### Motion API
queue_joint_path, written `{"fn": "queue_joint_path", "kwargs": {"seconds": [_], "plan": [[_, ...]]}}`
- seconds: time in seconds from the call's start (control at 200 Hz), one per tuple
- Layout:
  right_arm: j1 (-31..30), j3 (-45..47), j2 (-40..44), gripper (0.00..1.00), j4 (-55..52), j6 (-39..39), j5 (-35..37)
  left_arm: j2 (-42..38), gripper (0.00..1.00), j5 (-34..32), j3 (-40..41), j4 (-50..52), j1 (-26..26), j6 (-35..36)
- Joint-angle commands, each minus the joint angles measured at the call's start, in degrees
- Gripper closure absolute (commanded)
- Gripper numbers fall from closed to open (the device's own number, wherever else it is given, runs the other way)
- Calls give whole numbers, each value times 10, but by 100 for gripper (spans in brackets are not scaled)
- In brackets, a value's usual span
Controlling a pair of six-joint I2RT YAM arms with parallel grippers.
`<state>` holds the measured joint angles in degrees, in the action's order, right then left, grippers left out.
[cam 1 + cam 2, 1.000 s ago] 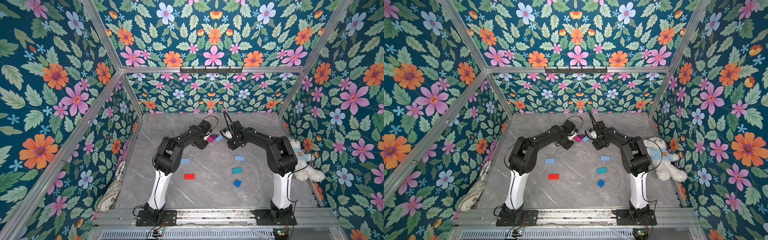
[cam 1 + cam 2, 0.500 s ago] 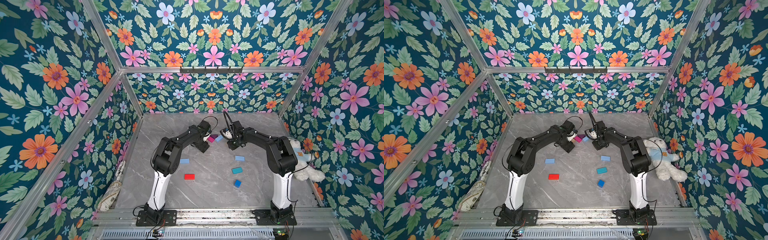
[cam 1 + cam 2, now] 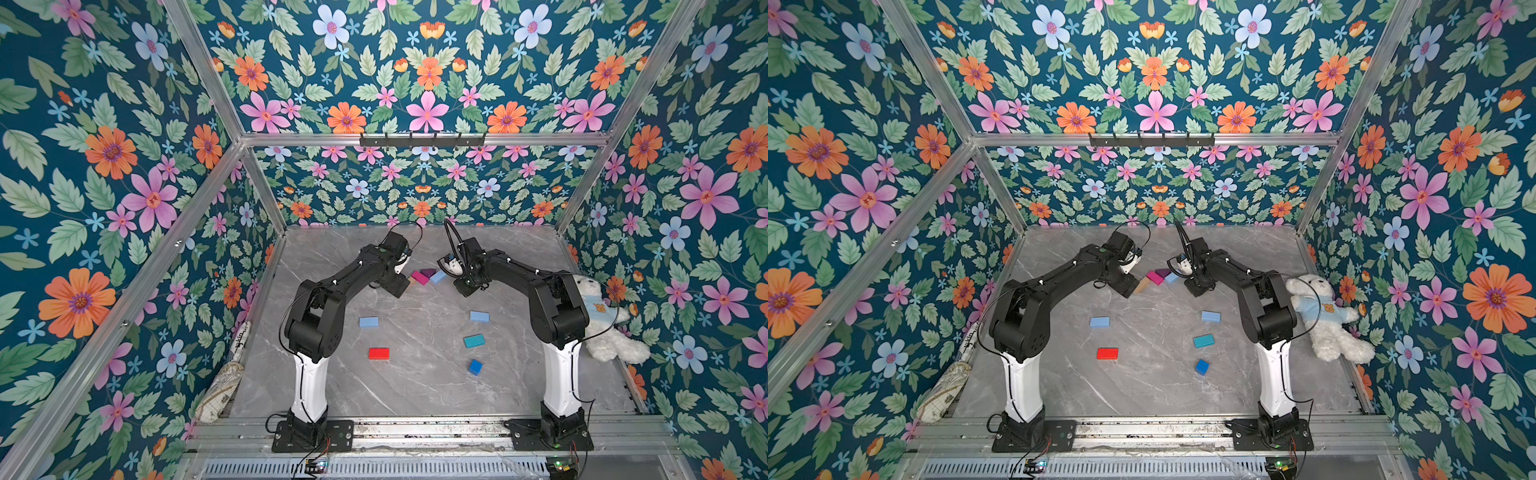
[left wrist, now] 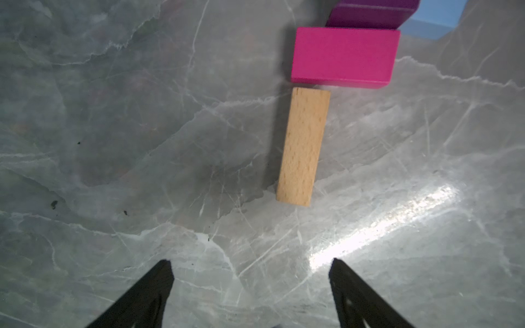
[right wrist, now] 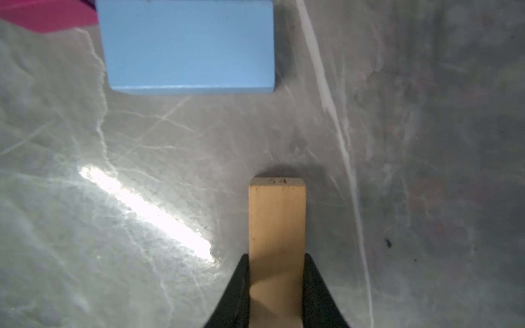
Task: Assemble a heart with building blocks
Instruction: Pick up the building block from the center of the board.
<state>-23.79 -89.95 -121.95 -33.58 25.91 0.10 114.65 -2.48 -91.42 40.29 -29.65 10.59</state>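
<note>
Grey marble table [image 3: 415, 395] inside floral walls; we see the heart [image 3: 426, 275] barely begun at the far middle, between the two arms.

Both top views: we note the purple triangle [image 3: 429, 272] with the magenta block [image 3: 419, 278] and light blue block [image 3: 439, 276] flanking it, and the tan block [image 3: 1142, 284] at the magenta's outer end. Loose nearer the bases are a pale blue block [image 3: 368, 322], red block [image 3: 379, 353], another pale blue block [image 3: 479, 316], teal block [image 3: 474, 340] and blue block [image 3: 475, 367]. A white bear [image 3: 611, 332] sits at the right edge.

Left wrist view: left gripper [image 4: 250, 260] spread wide and empty. The tan block [image 4: 302, 146] lies flat, apart from the fingers [image 4: 153, 295], its end just beside the magenta block [image 4: 343, 55].

Right wrist view: right gripper [image 5: 277, 255] clamped on a second tan block [image 5: 277, 215], near the light blue block [image 5: 187, 45] but apart from it. We cannot tell whether it touches the table.
</note>
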Motion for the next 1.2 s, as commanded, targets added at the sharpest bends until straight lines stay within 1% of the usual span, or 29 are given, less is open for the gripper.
{"fn": "queue_joint_path", "kwargs": {"seconds": [0.0, 0.71, 1.06, 1.195], "plan": [[-1, -17, -9, 89, -22, 17, 5, -11, 10, 5, 8, -15, 5, -4], [-16, -101, -65, 89, -47, 14, -20, -12, 10, 3, 18, -23, 15, -12], [-17, -102, -71, 89, -50, 15, -19, -9, 10, 5, 18, -23, 17, -11], [-17, -102, -72, 87, -57, 17, -23, -9, 10, 6, 18, -23, 18, -10]]}}
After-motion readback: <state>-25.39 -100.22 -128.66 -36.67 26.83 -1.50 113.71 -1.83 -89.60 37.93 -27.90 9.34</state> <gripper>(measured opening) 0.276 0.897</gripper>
